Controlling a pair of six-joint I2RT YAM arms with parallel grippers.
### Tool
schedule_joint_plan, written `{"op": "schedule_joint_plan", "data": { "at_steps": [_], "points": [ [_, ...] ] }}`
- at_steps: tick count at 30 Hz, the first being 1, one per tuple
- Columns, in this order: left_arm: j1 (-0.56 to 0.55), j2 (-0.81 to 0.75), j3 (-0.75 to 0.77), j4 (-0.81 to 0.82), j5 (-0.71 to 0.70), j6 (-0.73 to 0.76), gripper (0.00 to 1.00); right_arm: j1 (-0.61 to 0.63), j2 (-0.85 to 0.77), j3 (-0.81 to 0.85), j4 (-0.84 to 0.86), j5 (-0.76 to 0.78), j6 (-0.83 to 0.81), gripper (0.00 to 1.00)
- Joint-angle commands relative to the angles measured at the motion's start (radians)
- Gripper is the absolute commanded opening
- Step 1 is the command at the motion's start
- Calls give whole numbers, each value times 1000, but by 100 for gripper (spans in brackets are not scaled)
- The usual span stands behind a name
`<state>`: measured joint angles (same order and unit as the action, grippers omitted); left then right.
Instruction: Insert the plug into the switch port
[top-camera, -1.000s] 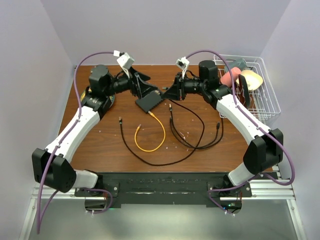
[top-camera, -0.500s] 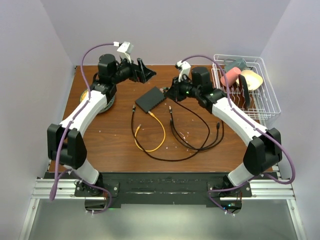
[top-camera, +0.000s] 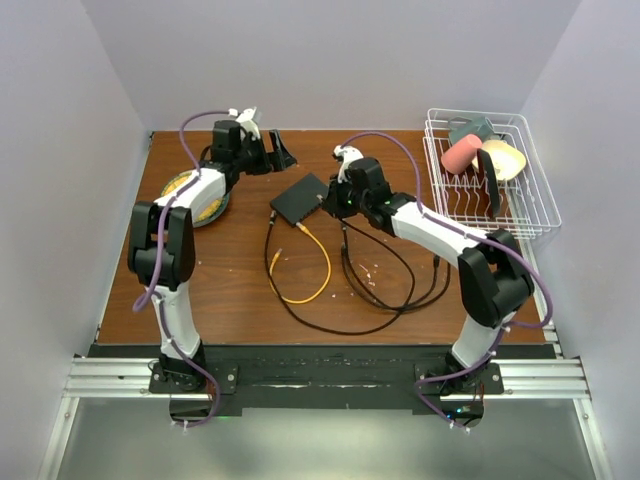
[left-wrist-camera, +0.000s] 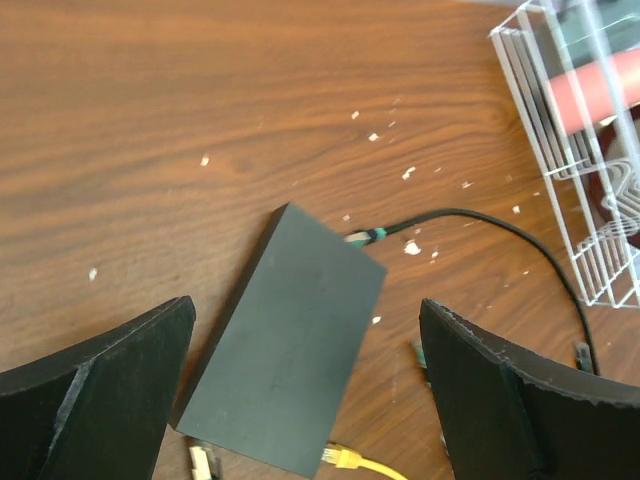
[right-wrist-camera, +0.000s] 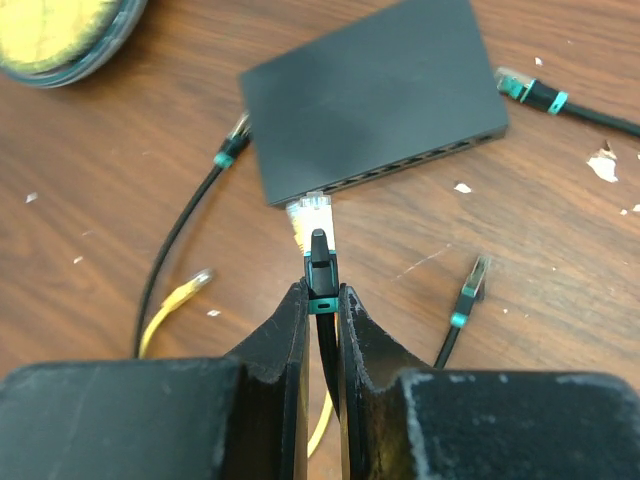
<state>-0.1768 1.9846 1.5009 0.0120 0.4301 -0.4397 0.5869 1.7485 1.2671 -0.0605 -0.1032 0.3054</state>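
Right claw (right-wrist-camera: 320, 300) is pinched shut on the plug (right-wrist-camera: 314, 230), tip still in the air short of the port row (right-wrist-camera: 400, 165) of the black box (right-wrist-camera: 370, 90), left claw (left-wrist-camera: 308, 310) hangs wide open and empty, so a push might just slide the unbraced box; only the right wrist view shows the ports, overhead doesn't.

No readable text, label or number shows anywhere.
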Motion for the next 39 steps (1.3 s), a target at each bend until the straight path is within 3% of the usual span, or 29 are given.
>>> {"op": "schedule_joint_plan", "data": {
  "at_steps": [1, 19, 32, 39],
  "points": [
    [-1, 49, 25, 57, -19, -31, 100, 5, 35, -3, 116, 62, 37, 0],
    [-1, 172, -7, 77, 4, -14, 95, 39, 235, 44, 171, 63, 32, 0],
    [-3, 229, -16, 89, 93, -21, 75, 68, 290, 34, 217, 94, 26, 0],
    [-3, 249, -14, 82, 107, -16, 70, 82, 287, 9, 274, 102, 20, 0]
  ]
}}
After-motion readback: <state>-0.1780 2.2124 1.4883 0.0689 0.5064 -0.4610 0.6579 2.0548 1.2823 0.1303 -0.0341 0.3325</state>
